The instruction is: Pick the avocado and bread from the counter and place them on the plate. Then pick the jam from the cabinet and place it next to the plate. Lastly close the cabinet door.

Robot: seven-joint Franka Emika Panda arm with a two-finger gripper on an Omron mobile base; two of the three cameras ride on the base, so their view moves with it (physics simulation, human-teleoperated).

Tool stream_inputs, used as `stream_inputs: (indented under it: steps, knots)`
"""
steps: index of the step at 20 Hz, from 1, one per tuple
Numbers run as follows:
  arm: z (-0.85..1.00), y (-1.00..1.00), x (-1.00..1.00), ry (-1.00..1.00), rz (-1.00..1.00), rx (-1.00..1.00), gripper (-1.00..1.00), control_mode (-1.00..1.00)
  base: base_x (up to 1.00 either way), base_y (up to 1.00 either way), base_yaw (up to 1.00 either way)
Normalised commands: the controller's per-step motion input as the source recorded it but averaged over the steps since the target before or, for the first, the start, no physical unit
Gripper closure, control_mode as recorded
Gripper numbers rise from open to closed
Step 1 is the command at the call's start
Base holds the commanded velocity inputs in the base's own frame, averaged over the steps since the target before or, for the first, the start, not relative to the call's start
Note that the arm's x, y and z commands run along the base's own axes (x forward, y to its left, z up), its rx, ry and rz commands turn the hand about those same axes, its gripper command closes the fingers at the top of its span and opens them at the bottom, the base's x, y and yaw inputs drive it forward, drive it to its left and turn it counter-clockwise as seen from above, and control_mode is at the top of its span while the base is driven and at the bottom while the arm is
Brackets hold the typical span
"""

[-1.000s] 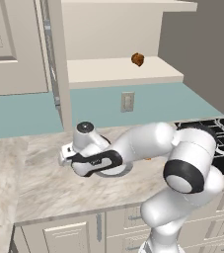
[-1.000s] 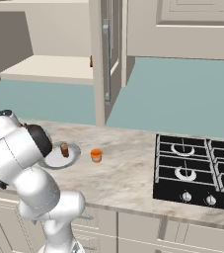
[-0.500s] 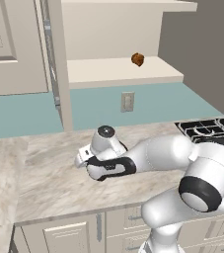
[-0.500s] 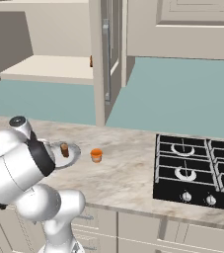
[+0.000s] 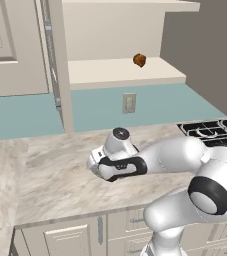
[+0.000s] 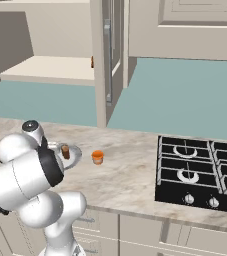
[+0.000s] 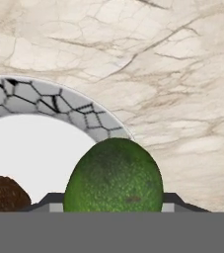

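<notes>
On the counter, near edge: the white Franka arm with dark joints (image 5: 185, 160) reaches left and low over the beige marble-patterned worktop with grey veining (image 5: 50, 175), wrist bent down.
Hidden, left base view: the hand's white body covers the gripper tips and whatever lies beneath them.
Hidden, right base view: the arm's upper links (image 6: 22, 170) cover the left part of the round shallow plate with white centre and grey rim (image 6: 76, 152).
Hidden, hand view: the small dark green oval avocado (image 7: 113, 175) loses its lower end behind the gripper's broad grey body along the bottom edge; a dark grey part of a finger (image 7: 112, 201) shows at each flank of the fruit.
Gripper state: narrowly set, one finger tip at each side of the avocado; whether the tips press it cannot be told.
Avocado position: over the plate's grey crackle-patterned rim (image 7: 59, 106), part over the counter beyond it.
Bread: a small brown blocky chunk (image 6: 65, 151) stands on the plate; in the hand view it is a dark brown rough lump (image 7: 5, 193) at the lower left, on the white centre.
Jam: a small orange tapered jar (image 6: 98, 157) stands on the counter just right of the plate, apart from it.
Cabinet: the beige upper wall unit with a pale shelf (image 5: 120, 70) stands open; a round dark brown-orange lump (image 5: 139, 60) sits on the shelf.
Far right: a black gas hob (image 6: 200, 172) is set into the counter.
</notes>
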Motion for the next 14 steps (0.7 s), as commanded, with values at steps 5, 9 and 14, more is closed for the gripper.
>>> stream_inputs:
  steps: [5,9,14]
  knots:
    - [0.00,-0.16,0.21,0.00,0.04,0.00,1.00,-1.00,0.00,0.00,0.00]
    - [0.00,-0.09,0.12,0.00,0.05,0.00,1.00,-1.00,0.00,0.00,0.00]
    - [-0.08,-0.11,0.00,0.00,0.08,0.00,1.00,-1.00,0.00,0.00,0.00]
